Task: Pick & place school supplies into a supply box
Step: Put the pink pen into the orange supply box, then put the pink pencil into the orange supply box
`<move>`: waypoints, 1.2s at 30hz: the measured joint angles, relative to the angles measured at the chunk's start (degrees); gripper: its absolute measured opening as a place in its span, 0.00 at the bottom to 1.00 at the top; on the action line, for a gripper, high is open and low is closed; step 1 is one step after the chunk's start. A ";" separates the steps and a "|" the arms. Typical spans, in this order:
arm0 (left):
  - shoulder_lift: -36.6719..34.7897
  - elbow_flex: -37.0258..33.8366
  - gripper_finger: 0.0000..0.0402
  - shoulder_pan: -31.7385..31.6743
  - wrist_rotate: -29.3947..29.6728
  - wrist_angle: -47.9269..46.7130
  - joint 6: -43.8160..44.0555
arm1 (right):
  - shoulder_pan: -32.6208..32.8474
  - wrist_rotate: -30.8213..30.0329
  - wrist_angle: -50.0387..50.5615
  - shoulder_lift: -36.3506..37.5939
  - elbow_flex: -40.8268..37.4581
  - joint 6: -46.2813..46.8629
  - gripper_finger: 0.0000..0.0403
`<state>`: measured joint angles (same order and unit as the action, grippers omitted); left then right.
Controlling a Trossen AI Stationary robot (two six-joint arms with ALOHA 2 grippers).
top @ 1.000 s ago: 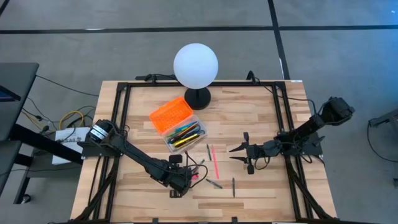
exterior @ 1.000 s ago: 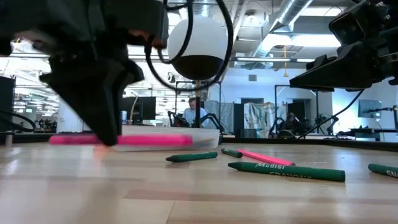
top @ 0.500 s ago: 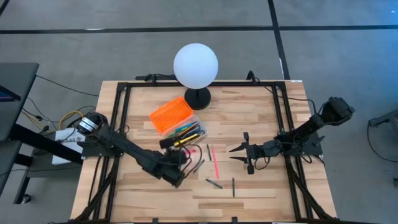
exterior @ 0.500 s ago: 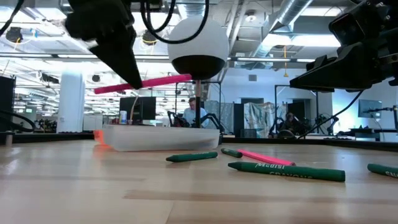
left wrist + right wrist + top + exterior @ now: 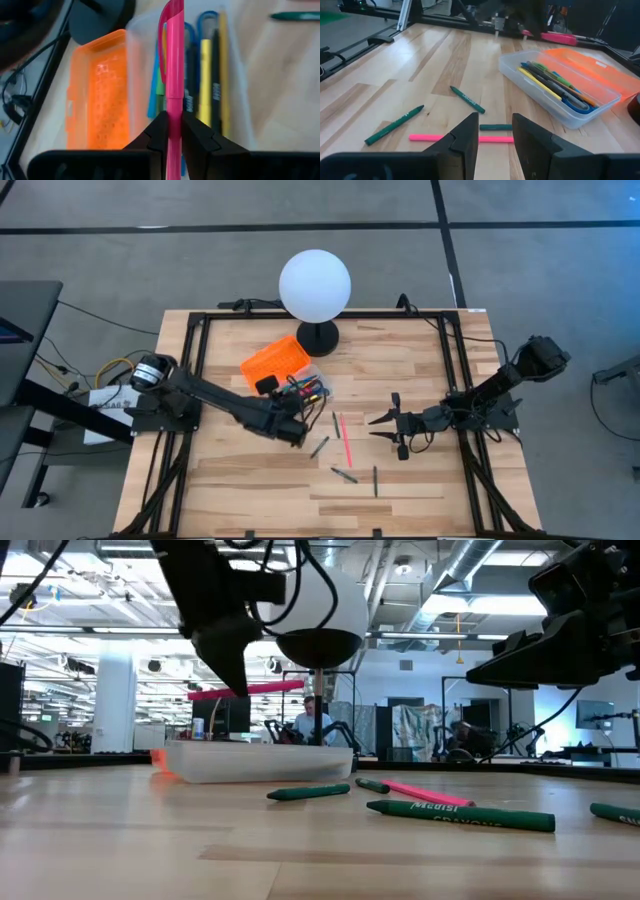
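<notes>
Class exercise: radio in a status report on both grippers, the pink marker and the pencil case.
Left gripper shut on pink marker, held above open pencil case. Right gripper open, waiting over table. Green crayons, pink pen loose on table. Nothing blocking.

The left claw [image 5: 293, 423] hides part of the box [image 5: 310, 402]; the scissors' [image 5: 207, 20] blades lie buried under pens.

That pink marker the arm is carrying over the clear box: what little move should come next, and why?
Probably a short lowering toward the supply box, then letting go. The left gripper has its jaws shut on the pink marker, which hangs above the open box in line with the pens already lying inside, well clear of the orange lid. The right gripper waits open over the table.
</notes>
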<state>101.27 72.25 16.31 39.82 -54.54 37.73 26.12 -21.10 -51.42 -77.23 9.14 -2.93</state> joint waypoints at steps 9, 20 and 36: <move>0.00 0.00 0.07 -5.19 -0.51 4.16 -5.80 | 0.01 0.00 0.11 -0.01 0.01 0.03 0.28; 0.00 -0.37 0.07 -8.64 -3.66 5.87 -8.21 | -0.01 0.00 0.13 -0.02 0.01 0.43 0.28; 0.00 -0.37 0.32 -9.52 -5.88 5.81 -9.83 | 0.01 0.00 0.13 -0.02 0.01 2.31 0.28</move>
<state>101.27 71.88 6.79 33.93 -48.73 27.90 26.13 -21.10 -51.29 -77.25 9.15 -0.62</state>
